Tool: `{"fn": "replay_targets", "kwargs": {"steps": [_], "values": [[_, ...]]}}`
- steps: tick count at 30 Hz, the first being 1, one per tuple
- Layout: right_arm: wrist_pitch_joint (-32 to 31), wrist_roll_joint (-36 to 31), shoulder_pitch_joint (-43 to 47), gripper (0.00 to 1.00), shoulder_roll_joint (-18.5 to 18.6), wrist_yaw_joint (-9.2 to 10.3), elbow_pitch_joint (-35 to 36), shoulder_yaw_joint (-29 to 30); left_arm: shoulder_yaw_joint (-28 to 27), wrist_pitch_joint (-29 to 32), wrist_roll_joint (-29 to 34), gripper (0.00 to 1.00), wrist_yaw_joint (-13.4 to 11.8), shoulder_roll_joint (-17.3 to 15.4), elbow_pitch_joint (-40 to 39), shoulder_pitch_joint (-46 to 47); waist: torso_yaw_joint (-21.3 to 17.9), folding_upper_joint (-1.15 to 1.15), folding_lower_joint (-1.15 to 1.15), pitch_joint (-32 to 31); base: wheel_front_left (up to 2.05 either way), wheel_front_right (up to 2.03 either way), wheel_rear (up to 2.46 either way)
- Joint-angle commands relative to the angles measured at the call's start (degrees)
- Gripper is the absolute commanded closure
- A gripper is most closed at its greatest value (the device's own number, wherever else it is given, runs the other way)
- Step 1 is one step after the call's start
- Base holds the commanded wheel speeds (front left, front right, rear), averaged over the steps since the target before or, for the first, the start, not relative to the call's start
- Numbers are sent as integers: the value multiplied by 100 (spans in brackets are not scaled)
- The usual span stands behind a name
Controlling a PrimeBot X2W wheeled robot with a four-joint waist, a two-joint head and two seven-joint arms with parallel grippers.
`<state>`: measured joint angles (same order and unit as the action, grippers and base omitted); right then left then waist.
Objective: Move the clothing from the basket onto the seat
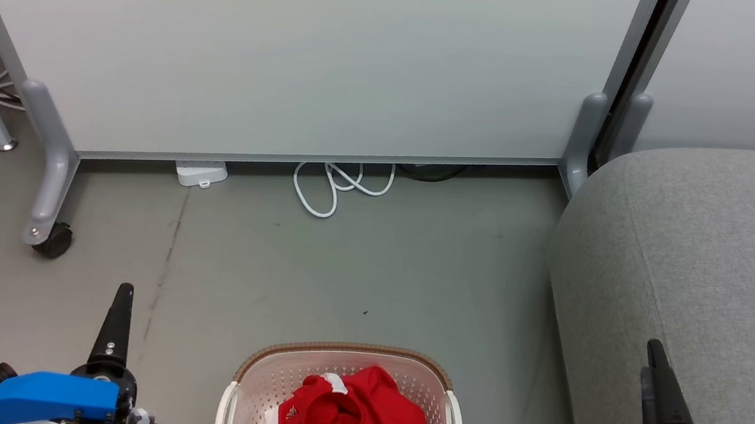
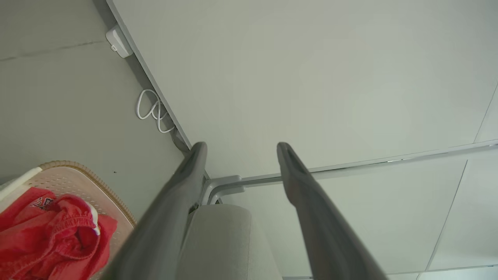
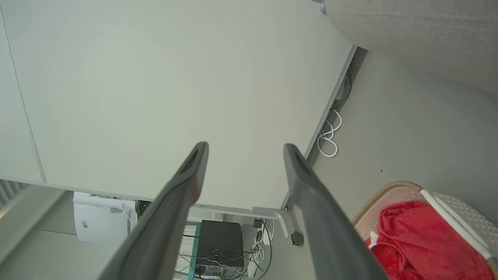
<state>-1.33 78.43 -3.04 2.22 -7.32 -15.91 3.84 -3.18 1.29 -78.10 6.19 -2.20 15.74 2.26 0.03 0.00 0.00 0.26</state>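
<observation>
**Q:** How are the two arms posed?
**A:** Both are held low and forward, one on each side of the basket [image 1: 345, 348]. The left gripper [image 2: 241, 149] points ahead over the floor [image 1: 340, 273] toward the pale partition [image 1: 297, 48]. In the head view it is seen edge-on, one dark finger hiding the other. The right gripper [image 3: 245, 149] points the same way. In the head view it lies over the sofa, just inside its left edge.

**Q:** How far open are they, and what do they hold?
**A:** On each gripper the two fingers stand wide apart with nothing between them. Neither gripper touches the cloth, the basket or the sofa.

**Q:** Where is the clothing?
**A:** The red clothing [image 1: 354, 420] lies bunched inside the basket, with a white band showing at the top of the heap. The basket stands on the floor between the two grippers. It is near the sofa's left side but apart from it, with a strip of bare floor between them.

**Q:** How many of each thing are there?
**A:** There are two grippers with two fingers each, one basket and one sofa. There is one red heap, and whether it is a single garment or more cannot be told. Along the foot of the partition lie one looped white cable [image 1: 337, 188] and one white plug block [image 1: 202, 173]. One black castor [image 1: 52, 242] stands at the partition's left leg.
</observation>
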Motion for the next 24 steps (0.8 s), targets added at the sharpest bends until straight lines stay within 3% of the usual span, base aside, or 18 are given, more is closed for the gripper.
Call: {"fn": "replay_targets", "kwargs": {"steps": [1,24], "values": [[63,-208,-137,0,29,-10,110,-6,24,-61,215,0,-10,-45,-102,160,3,0,0,1,0,0,0],[561,-3114,-163,0,47,-14,276,-197,387,-559,2822,0,-43,-94,-211,175,34,0,0,19,0,0,0]]}}
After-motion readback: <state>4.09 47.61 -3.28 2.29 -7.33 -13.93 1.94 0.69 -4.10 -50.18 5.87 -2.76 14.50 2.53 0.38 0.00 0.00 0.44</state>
